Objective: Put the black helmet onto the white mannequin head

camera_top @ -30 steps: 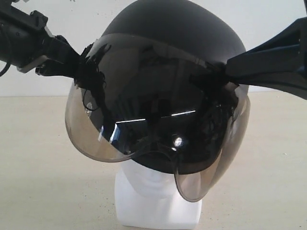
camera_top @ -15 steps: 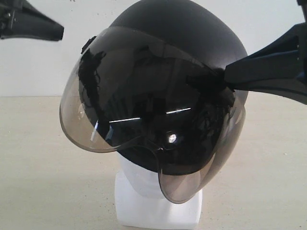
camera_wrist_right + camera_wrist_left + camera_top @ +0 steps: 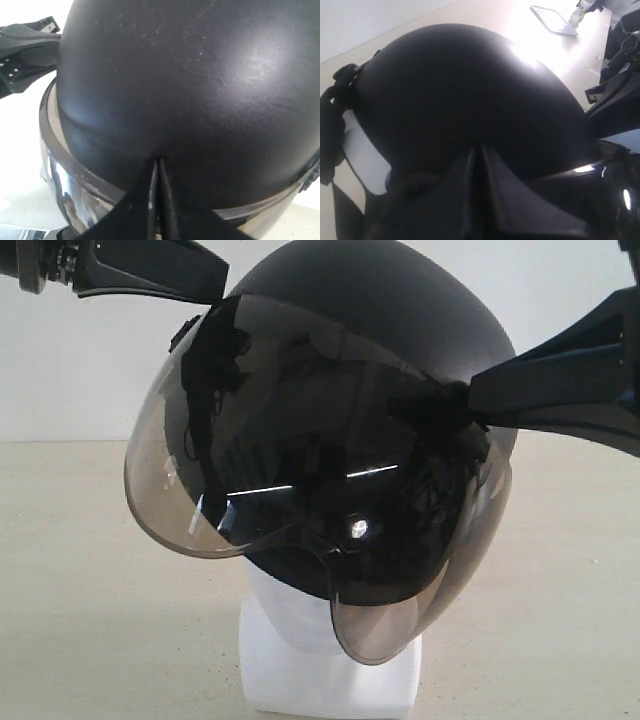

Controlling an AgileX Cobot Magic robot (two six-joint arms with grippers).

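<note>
The black helmet (image 3: 380,300) sits tilted over the white mannequin head (image 3: 325,665), of which only the chin and blocky neck base show below its smoky visor (image 3: 300,460). My left gripper (image 3: 220,282) is shut, its tip against the upper left of the shell. In the left wrist view its fingers (image 3: 480,148) meet on the helmet (image 3: 460,85), with a patch of the white head (image 3: 362,155) beside it. My right gripper (image 3: 475,395) is shut too, its tip pressed to the helmet's right side. The right wrist view shows it (image 3: 157,161) touching the shell (image 3: 190,75) just above the visor rim.
The head stands on a pale beige tabletop (image 3: 80,590) before a white wall (image 3: 80,370). A flat grey-rimmed tray (image 3: 552,20) lies far off on the table. The right arm (image 3: 615,100) is close beside the helmet in the left wrist view.
My left gripper let go of the helmet's left side, pulled up and away, then came back to the upper left of the shell. The visor swung left; the right gripper stayed put.
</note>
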